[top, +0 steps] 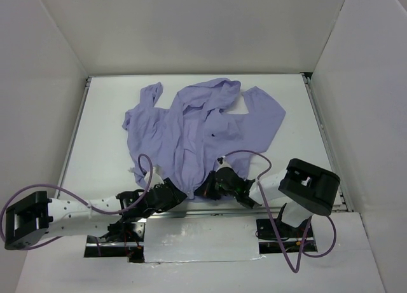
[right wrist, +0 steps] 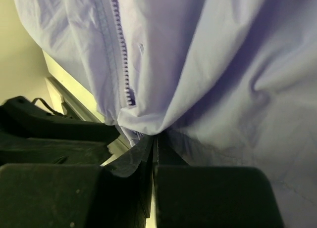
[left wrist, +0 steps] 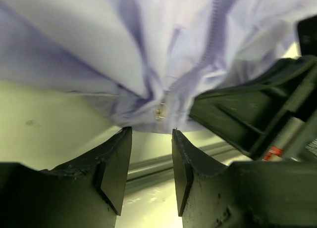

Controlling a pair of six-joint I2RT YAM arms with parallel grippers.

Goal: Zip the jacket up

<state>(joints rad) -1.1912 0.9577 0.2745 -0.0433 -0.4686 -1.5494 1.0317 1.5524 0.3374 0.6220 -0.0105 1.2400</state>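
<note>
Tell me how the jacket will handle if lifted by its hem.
Likely floppy: the jacket lies crumpled in soft folds, so it should sag and drape. Probably light for its size, since the fabric looks thin. It bunches where the right gripper pinches it, so it may slip under a pull.

place: robotics lab test cell, not anyone's home
walls: plain white panels [top: 191, 26] boxing in a white table [top: 299, 96]
hardware: left arm [top: 70, 211] and right arm [top: 308, 185] by a metal rail [left wrist: 151, 167], purple cables [top: 245, 152] looping loose
</note>
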